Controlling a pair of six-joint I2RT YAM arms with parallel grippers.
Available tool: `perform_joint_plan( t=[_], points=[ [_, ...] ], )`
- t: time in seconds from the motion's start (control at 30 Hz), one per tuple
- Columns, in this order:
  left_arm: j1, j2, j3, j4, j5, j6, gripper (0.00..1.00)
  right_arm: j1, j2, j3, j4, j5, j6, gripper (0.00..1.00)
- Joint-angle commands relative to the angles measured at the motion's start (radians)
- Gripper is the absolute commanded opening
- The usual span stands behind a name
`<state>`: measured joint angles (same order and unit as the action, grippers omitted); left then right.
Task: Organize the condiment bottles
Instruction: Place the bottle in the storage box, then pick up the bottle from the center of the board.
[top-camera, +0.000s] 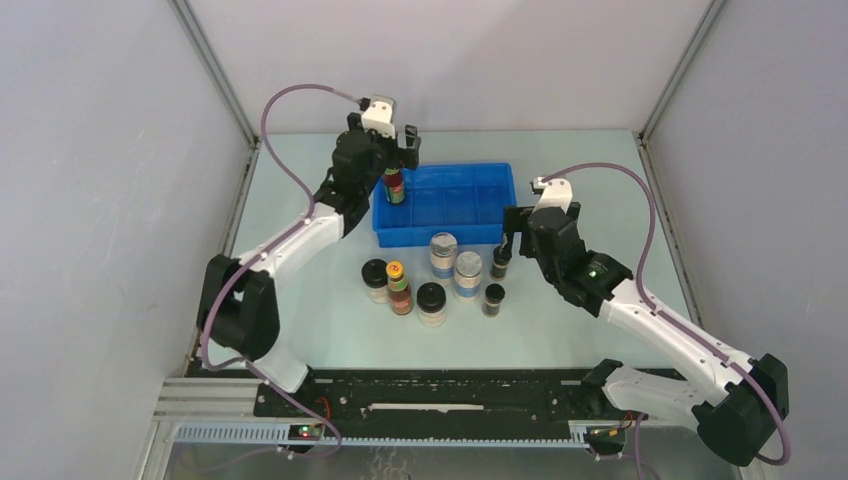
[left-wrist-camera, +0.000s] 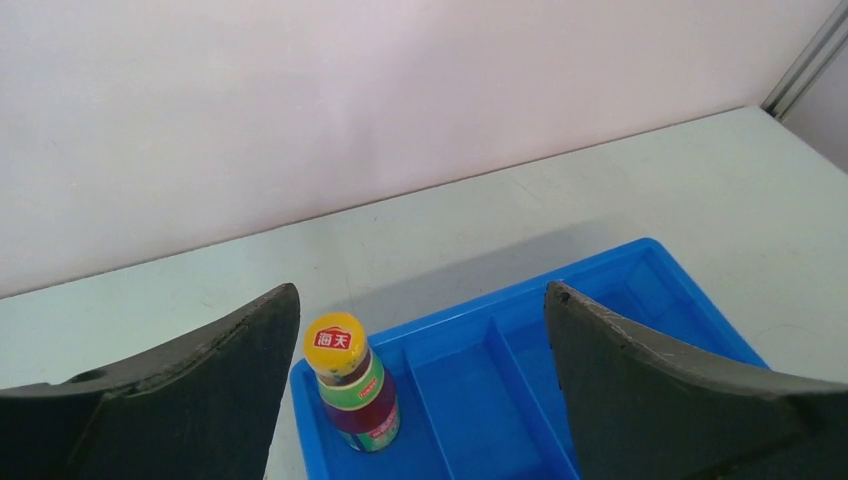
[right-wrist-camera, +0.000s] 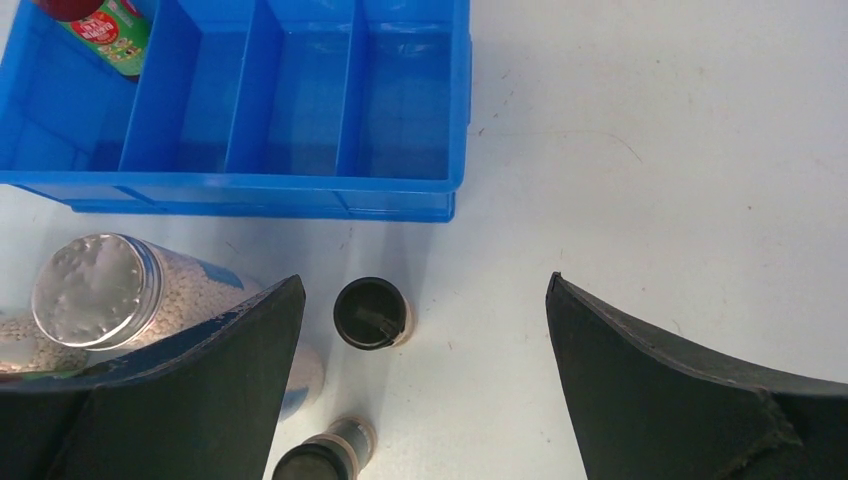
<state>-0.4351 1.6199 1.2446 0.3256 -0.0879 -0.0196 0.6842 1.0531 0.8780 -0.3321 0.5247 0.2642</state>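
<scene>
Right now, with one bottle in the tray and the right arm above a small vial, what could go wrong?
The left gripper is open above and clear of the red-labelled bottle standing in the end compartment of the blue tray; a low sideways move could topple it. The right gripper hangs open over a dark vial, with a silver-lidded jar right beside one finger; descending could knock that jar over.
</scene>
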Motion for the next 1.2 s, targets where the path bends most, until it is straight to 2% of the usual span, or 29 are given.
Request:
perform_joint_plan(
  t=[0.0, 0.4, 0.73, 0.97, 1.17],
  points=[
    [-0.038, -0.11, -0.063, -0.007, -0.075, -0.014, 0.96, 0.017, -0.034, 0.013, 0.01, 0.018, 0.019, 1.0],
    [-0.154, -0.304, -0.211, -0.064, -0.193, -0.028, 0.96, 0.061, -0.042, 0.013, 0.007, 0.02, 0.012, 1.0],
    [-0.195, -0.457, -0.277, -0.114, -0.27, -0.061, 0.96, 0.123, -0.045, 0.013, 0.035, -0.005, -0.017, 1.0],
    [-0.214, -0.556, -0.291, -0.224, -0.286, -0.119, 0.96, 0.141, -0.051, 0.013, 0.041, 0.011, -0.023, 1.0],
    [-0.304, -0.656, -0.369, -0.318, -0.356, -0.169, 0.94, 0.14, -0.07, 0.013, 0.019, 0.046, -0.009, 1.0]
  ],
)
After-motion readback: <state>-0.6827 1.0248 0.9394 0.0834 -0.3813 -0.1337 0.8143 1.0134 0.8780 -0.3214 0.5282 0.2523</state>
